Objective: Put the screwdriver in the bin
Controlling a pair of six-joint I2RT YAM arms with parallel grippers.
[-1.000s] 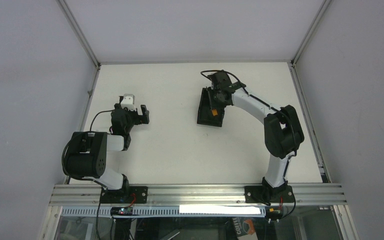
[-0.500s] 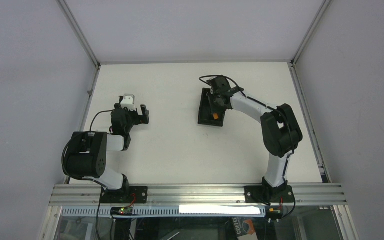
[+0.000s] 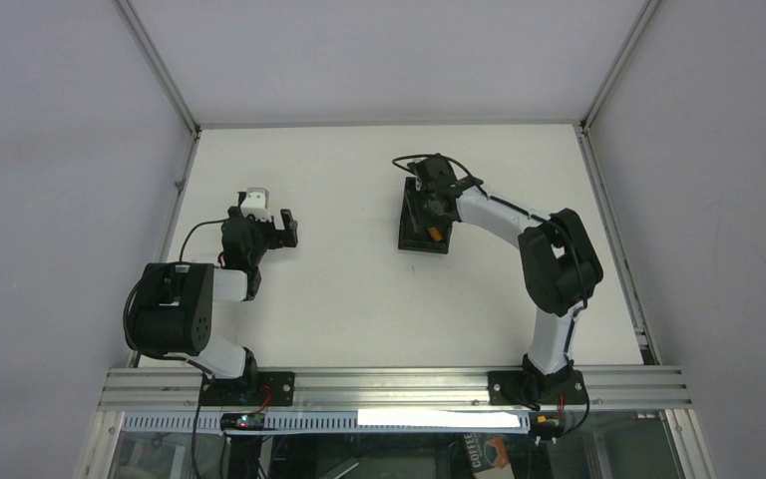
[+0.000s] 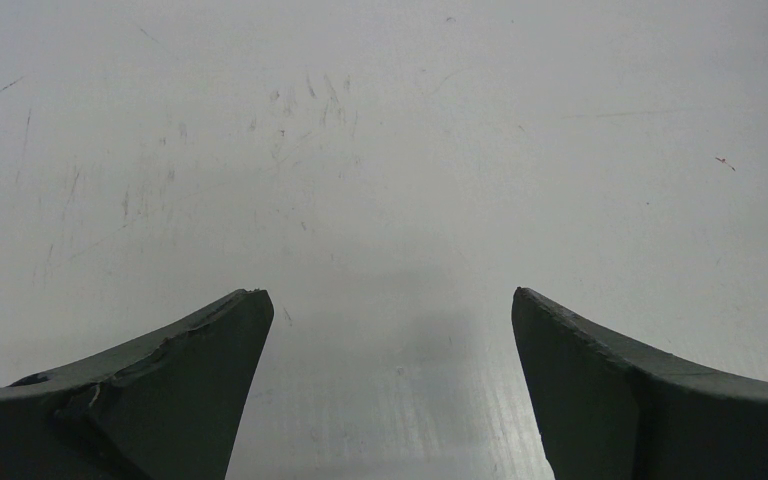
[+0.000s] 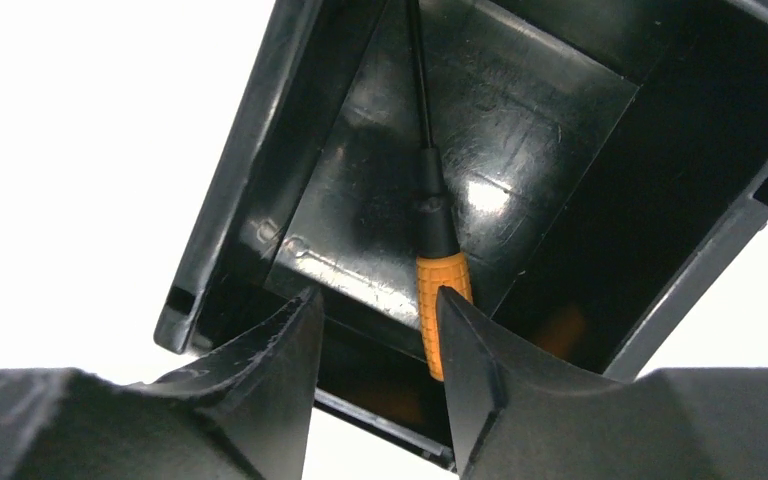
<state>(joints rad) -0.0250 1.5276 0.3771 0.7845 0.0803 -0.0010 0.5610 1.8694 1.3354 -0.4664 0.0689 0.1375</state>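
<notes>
The black bin [image 3: 409,238] sits on the white table at centre right. The screwdriver [image 5: 441,292], with an orange handle and thin dark shaft, lies inside the bin [image 5: 530,120], its handle leaning up at the near wall; its orange end also shows in the top view [image 3: 437,235]. My right gripper [image 5: 375,297] hovers over the bin [image 3: 429,200] with its jaws parted. The handle lies against the inner edge of the right finger, not clamped between the two. My left gripper [image 4: 390,295] is open and empty over bare table at the left [image 3: 290,228].
The white table [image 3: 339,289] is walled by grey panels on the left, back and right. An aluminium rail [image 3: 389,384] carrying both arm bases runs along the near edge.
The right gripper has shifted slightly left and toward the near edge over the bin and its jaws have parted, leaving the screwdriver lying in the bin. The left arm has not moved.
</notes>
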